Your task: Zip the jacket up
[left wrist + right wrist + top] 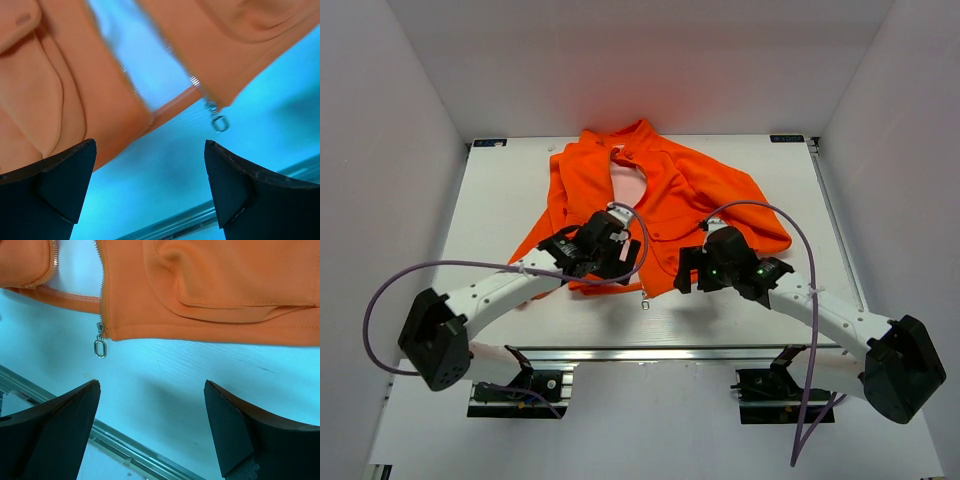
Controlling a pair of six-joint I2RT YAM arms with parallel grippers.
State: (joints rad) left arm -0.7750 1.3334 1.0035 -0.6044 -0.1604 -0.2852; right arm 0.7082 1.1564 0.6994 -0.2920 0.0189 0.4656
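The orange jacket lies spread on the white table, collar far, its front open with pale lining showing. Its zipper slider with a metal ring pull hangs at the near hem; it also shows in the left wrist view and the right wrist view. My left gripper is open and empty, hovering over the left front panel's hem. My right gripper is open and empty just off the right panel's hem, with a flap pocket ahead.
The table's near edge is a metal rail, also in the right wrist view. White walls enclose the table on three sides. Purple cables loop from both arms.
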